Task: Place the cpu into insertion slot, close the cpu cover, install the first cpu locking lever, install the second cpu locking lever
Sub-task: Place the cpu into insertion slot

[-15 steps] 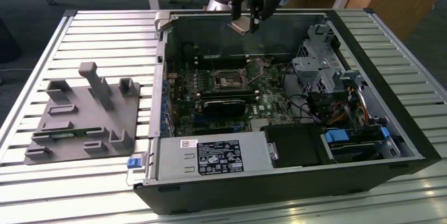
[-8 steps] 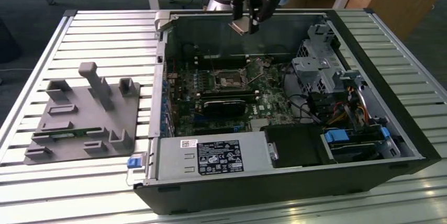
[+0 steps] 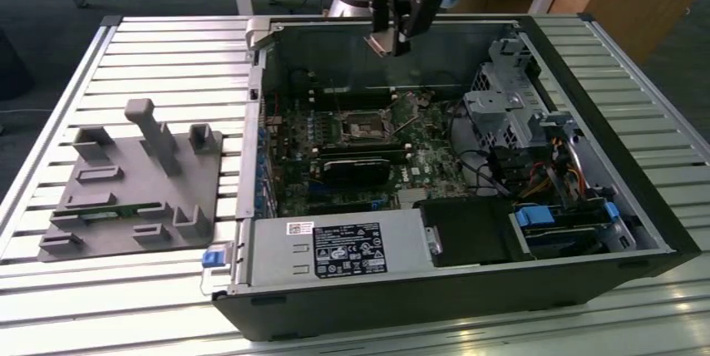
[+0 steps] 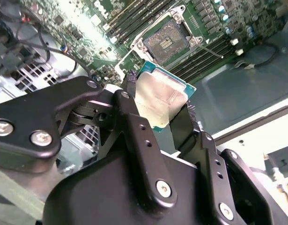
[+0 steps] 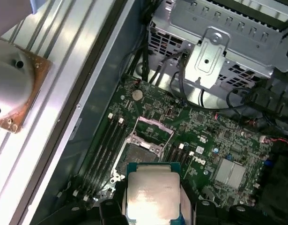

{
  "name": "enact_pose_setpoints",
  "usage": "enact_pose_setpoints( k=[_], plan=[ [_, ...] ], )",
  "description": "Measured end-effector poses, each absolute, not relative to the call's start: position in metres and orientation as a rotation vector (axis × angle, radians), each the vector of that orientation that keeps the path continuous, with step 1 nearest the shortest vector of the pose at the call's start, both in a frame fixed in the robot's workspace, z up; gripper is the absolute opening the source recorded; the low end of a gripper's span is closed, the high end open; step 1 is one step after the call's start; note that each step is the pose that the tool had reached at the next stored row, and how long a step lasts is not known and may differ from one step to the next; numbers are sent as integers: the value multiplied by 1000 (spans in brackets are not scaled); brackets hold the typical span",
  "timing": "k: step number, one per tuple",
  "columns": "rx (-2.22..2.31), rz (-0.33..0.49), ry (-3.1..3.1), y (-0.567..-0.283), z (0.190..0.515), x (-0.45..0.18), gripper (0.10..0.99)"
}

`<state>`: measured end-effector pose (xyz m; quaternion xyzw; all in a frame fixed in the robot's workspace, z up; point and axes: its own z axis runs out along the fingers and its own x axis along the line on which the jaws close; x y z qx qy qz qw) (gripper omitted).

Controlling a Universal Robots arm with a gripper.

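While the cpu point(image 4: 158, 105) is pinched by two opposite edges between the fingers of the gripper point(image 3: 394, 40), jaws closed to chip width, it is held high over the open computer case point(image 3: 444, 306), well apart from the insertion slot point(image 4: 168, 42), which is seen uncovered. Step one, placing, is judged in hand. Squaring chip to socket is called for.

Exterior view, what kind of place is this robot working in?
Probably a robotics lab or test bench: an open computer case sits on a slatted metal table, a grey fixture plate lies beside it, and the tool holds the cpu above the case.
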<state>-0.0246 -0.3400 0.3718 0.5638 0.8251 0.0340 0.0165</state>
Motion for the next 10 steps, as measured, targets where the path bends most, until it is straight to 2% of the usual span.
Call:
enact_pose_setpoints(
  k=[10],
  plan=[
    [1960,101,2403,-340,369,-25,537]
  ],
)
